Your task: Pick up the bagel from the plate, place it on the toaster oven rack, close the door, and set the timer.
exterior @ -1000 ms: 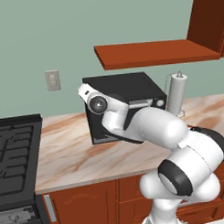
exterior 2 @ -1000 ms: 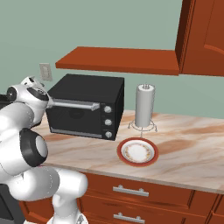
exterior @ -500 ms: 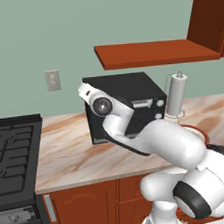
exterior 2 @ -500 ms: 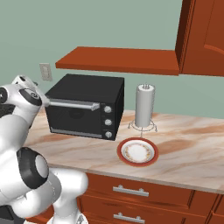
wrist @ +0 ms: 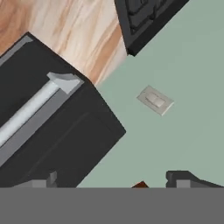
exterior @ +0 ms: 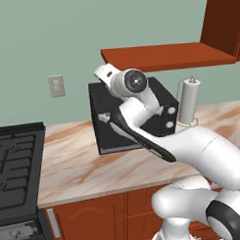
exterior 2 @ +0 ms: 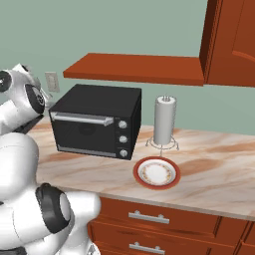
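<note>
1. Black and shut, the door [exterior 2: 88, 133] blocks the toaster oven rack, so nothing can be loaded until it is opened.
2. Spread wide and empty, the gripper [wrist: 118, 183] is held near the handle [wrist: 30, 109]; a misaligned close could slip off it.
3. No bagel can be made out on the plate [exterior 2: 156, 173], so picking may fail.

I'm looking into a home kitchen: marble-look counter [exterior 2: 209, 169], red-brown cabinets [exterior 2: 231, 42], a black stove [exterior: 15, 160], toaster oven [exterior 2: 94, 122] and paper-towel roll [exterior 2: 164, 120].
</note>
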